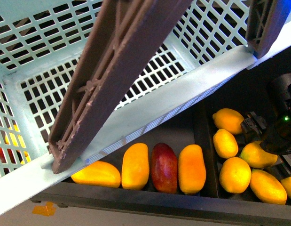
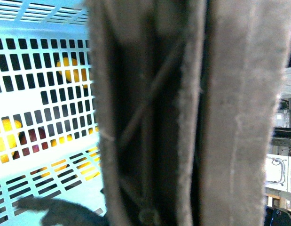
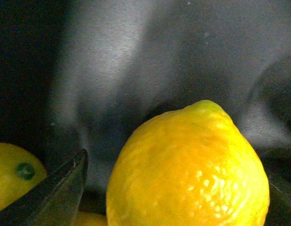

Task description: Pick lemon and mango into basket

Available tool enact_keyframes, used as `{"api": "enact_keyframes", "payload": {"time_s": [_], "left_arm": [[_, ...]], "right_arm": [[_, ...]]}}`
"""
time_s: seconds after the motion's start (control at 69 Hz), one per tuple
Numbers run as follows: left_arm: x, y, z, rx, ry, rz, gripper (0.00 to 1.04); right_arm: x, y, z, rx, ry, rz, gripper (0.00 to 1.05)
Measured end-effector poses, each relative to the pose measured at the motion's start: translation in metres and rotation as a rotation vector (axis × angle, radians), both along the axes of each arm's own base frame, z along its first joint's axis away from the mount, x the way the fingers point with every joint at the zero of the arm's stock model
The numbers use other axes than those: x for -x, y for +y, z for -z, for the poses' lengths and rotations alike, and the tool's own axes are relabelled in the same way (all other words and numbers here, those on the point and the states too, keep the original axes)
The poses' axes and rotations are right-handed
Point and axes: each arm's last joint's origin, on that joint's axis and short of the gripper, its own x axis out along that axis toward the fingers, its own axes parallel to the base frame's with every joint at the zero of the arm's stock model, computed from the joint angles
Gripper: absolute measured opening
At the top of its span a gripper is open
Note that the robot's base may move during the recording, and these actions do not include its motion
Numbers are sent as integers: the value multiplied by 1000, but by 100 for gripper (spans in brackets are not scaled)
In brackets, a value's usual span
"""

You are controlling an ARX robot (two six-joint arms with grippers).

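Basket (image 1: 136, 120): turquoise plastic, stiff, slotted walls and floor, fills the upper left of the front view, tilted, yellow and red fruit seen through the slots. Brown ribbed handle (image 1: 107, 80) crosses it and blocks most of the left wrist view. A dark blur there may be the left gripper (image 2: 56, 212); jaw state cannot be told. Below the rim, a dark tray (image 1: 136, 197) holds three yellow-orange fruits and a red mango (image 1: 164, 168) side by side. The mango (image 1: 192, 168) nearest the divider is smooth, long and likely heavy and slick; judged best taken across its middle. The right compartment holds a cluster of shorter yellow fruit. Right gripper (image 1: 253, 128) sits low among them. In its wrist view the lemon (image 3: 187, 169) lies between the jaws, which stand apart, one finger (image 3: 51, 197) to each side; contact cannot be confirmed. Skin is dimpled and glossy, body plump with a nub end. Judged firm, moderately light, prone to roll; grip across the widest girth.
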Motion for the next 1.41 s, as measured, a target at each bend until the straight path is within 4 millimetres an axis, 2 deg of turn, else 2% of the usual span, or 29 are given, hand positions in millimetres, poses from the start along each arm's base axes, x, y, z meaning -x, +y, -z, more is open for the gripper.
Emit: {"api": "enact_keyframes", "payload": {"time_s": [0.087, 0.16, 0.348, 0.493, 0.58, 0.595, 0.783, 0.841, 1.015, 1.146, 1.291, 1.407], "left_arm": [[0, 0, 0, 0, 0, 0, 14], [0, 0, 0, 1, 0, 0, 14], [0, 0, 0, 0, 0, 0, 14], [0, 0, 0, 0, 0, 0, 14], [0, 0, 0, 0, 0, 0, 14], [0, 0, 0, 0, 0, 0, 14], [0, 0, 0, 0, 0, 0, 14], [0, 0, 0, 0, 0, 0, 14], [0, 0, 0, -1, 0, 0, 14], [0, 0, 0, 0, 0, 0, 14], [0, 0, 0, 0, 0, 0, 14], [0, 0, 0, 0, 0, 1, 14]], "right_arm": [[1, 0, 2, 0, 0, 0, 69], [1, -1, 2, -1, -9, 1, 64], [-3, -7, -7, -3, -51, -17, 62], [-4, -18, -38, 18, -126, -47, 62], [-4, -24, -64, 48, -198, -81, 62], [-3, -26, -74, 57, -225, -95, 62], [8, -34, -142, 76, -431, -234, 62], [18, -35, -178, 84, -551, -322, 62], [42, -30, -235, 89, -724, -451, 62], [71, -10, -307, 131, -944, -548, 62], [82, 20, -342, 137, -1057, -630, 62], [88, 52, -357, 133, -1100, -710, 62]]}}
